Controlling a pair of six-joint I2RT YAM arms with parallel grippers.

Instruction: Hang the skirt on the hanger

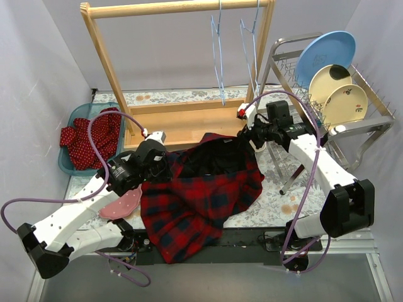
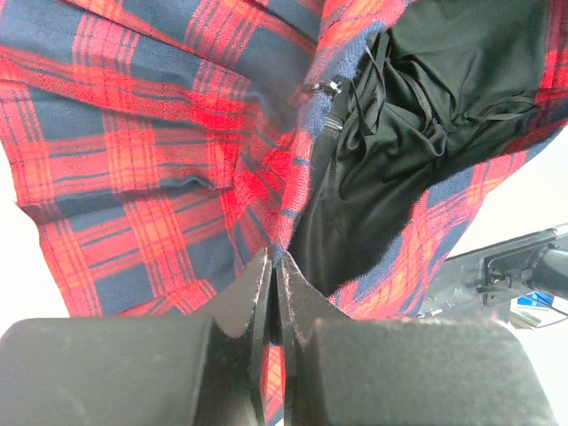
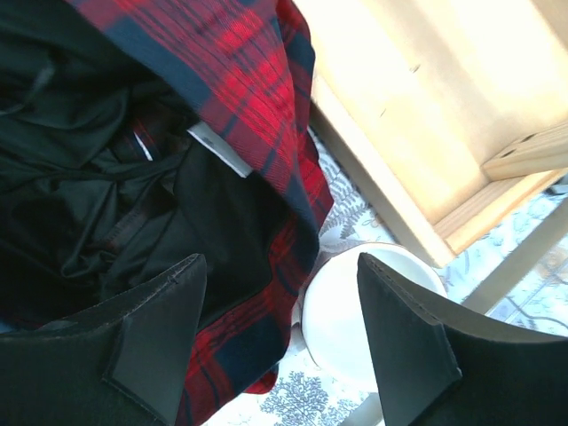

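The red and navy plaid skirt (image 1: pixel 201 195) with a black lining lies crumpled on the table's middle, its hem hanging over the near edge. Two blue wire hangers (image 1: pixel 220 56) hang from the top rail of the wooden rack (image 1: pixel 182 119) behind it. My left gripper (image 1: pixel 165 167) is shut on the skirt's left waist edge; the left wrist view shows the plaid cloth (image 2: pixel 177 160) pinched between the closed fingertips (image 2: pixel 263 284). My right gripper (image 1: pixel 247 135) is open just above the skirt's right waist edge (image 3: pixel 266 133), with the cloth below and between its fingers (image 3: pixel 160 328).
A metal dish rack (image 1: pixel 378 113) with a blue and two cream plates stands at the right. A teal bin (image 1: pixel 66 165) with red dotted cloth sits at the left. A pink item (image 1: pixel 123 204) lies under the left arm. A white round dish (image 3: pixel 373 319) lies beside the skirt.
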